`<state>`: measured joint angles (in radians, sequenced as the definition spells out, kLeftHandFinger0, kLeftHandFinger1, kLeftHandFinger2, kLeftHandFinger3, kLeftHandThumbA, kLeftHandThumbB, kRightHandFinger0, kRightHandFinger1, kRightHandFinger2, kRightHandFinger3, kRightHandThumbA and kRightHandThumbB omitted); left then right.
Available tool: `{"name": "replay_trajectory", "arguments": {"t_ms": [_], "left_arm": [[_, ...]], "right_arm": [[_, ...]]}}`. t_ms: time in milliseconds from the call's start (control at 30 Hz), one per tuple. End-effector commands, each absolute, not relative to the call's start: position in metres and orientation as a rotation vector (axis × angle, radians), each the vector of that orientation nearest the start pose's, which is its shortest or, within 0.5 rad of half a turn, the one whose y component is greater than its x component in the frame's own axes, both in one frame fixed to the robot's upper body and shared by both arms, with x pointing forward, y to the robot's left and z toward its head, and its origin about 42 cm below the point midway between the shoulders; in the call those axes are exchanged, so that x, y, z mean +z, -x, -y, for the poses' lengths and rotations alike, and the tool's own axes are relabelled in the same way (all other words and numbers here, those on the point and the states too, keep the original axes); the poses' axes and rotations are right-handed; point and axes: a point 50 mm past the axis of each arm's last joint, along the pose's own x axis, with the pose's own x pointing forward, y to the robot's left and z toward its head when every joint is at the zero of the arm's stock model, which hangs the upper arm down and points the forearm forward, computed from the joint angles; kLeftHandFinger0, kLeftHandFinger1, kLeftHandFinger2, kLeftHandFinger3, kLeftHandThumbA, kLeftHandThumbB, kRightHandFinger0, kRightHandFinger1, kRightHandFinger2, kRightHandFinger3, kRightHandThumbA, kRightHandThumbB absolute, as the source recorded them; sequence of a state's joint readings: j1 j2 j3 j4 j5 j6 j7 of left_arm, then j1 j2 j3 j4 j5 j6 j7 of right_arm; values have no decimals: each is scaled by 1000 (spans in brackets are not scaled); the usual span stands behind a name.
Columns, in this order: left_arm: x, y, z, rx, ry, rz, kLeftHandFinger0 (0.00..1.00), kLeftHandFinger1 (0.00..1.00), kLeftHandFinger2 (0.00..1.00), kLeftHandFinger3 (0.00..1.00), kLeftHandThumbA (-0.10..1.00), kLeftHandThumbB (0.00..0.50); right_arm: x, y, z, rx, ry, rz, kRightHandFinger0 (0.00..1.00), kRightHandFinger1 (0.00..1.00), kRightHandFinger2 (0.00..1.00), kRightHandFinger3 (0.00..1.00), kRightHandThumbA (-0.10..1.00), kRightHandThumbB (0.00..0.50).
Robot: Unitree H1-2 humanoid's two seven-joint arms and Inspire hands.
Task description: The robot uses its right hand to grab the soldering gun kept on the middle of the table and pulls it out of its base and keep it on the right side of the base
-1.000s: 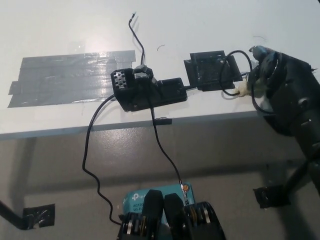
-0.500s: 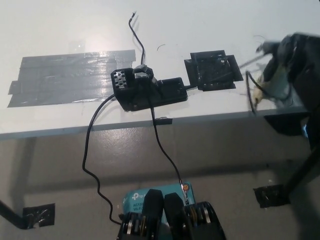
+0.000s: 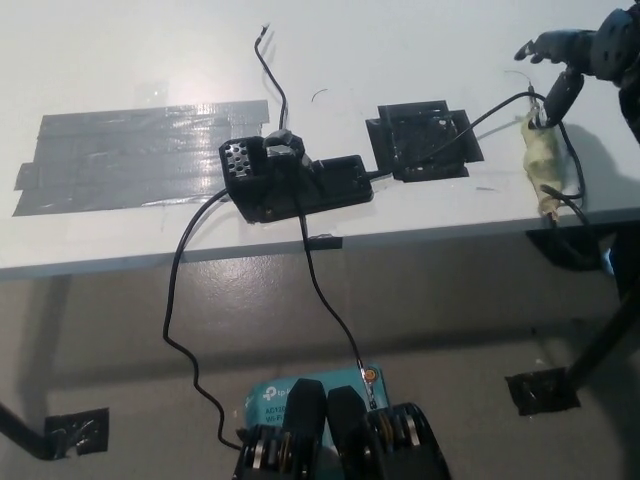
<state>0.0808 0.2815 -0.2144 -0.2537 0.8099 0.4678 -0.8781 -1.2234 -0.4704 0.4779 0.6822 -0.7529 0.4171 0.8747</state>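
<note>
The black soldering base (image 3: 295, 180) sits mid-table near the front edge. The soldering gun (image 3: 541, 163), with a pale yellowish handle, lies on the white table (image 3: 400, 50) far to the right of the base, close to the right edge. Its black cord (image 3: 480, 115) runs back over a black square patch toward the base. My black right hand (image 3: 578, 55) hovers at the top right just above the gun's far end with its fingers spread and nothing in them. One fingertip (image 3: 556, 100) points down near the gun. My left hand does not show.
A wide grey tape patch (image 3: 140, 155) covers the table's left. A black square patch (image 3: 422, 140) lies right of the base. Cables (image 3: 180, 300) hang over the front edge to a teal box (image 3: 300, 395) on the floor.
My right hand has swung right and up, away from the black patch. It held the gun a second ago; now the gun lies on the table and the fingers are spread.
</note>
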Motion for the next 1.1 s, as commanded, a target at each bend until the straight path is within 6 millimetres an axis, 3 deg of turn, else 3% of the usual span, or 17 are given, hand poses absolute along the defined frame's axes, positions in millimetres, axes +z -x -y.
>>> {"name": "replay_trajectory", "arguments": {"t_ms": [0,133,167,267,367,400,433,500,533,633,667,700,800,900,933,1033,1067], "left_arm": [[96,-226,-237,-747,-866,-625,942,950,992,800,327,18],[96,-223,-241,-743,-863,-624,910,914,970,801,338,18],[96,-222,-242,-741,-865,-625,862,876,946,821,377,21],[96,-219,-242,-736,-856,-633,885,894,966,834,407,21],[94,-216,-241,-728,-840,-636,877,892,967,815,410,33],[94,-216,-240,-726,-841,-640,879,892,974,829,423,48],[93,-216,-239,-726,-841,-641,880,892,974,829,426,49],[93,-217,-241,-721,-826,-644,920,935,1000,788,400,58],[91,-216,-241,-724,-811,-643,926,936,1000,776,394,64],[88,-218,-243,-728,-806,-652,933,937,1000,794,417,74],[89,-220,-246,-728,-802,-650,937,935,1000,803,435,80],[88,-220,-249,-718,-783,-654,915,905,994,819,444,91],[88,-220,-258,-704,-770,-648,926,908,1000,958,513,103],[87,-222,-265,-661,-731,-608,886,856,965,982,469,96],[86,-223,-268,-620,-678,-583,849,829,929,989,383,118],[82,-222,-274,-534,-606,-529,792,784,891,1000,403,131],[81,-222,-276,-529,-601,-526,787,783,890,1000,401,131]], "right_arm": [[458,-553,254,354,1396,-387,1000,1000,1000,1000,598,500],[474,-548,269,347,1395,-371,1000,1000,1000,1000,624,500],[480,-542,276,347,1378,-345,1000,1000,1000,1000,701,500],[497,-520,293,355,1338,-242,1000,1000,1000,1000,726,500],[511,-483,313,334,1283,-121,1000,1000,1000,1000,725,500],[516,-450,331,307,1219,-5,1000,1000,1000,1000,668,475],[517,-437,338,293,1202,38,1000,1000,1000,1000,663,476],[512,-394,354,259,1183,131,1000,1000,1000,1000,740,400],[500,-343,372,183,1196,201,1000,1000,1000,1000,826,376],[474,-296,392,98,1119,268,1000,1000,1000,1000,716,332],[460,-280,396,54,1104,276,1000,1000,1000,1000,658,283],[440,-260,399,-18,1048,285,1000,1000,1000,1000,555,264],[363,-219,408,-104,917,125,1000,1000,1000,1000,653,278],[307,-203,405,-60,732,36,1000,1000,1000,1000,515,212],[282,-199,404,-37,713,11,1000,1000,1000,1000,446,191],[228,-196,390,-22,587,-78,1000,1000,1000,1000,395,223],[227,-197,388,-21,585,-76,1000,1000,1000,1000,396,224]]}}
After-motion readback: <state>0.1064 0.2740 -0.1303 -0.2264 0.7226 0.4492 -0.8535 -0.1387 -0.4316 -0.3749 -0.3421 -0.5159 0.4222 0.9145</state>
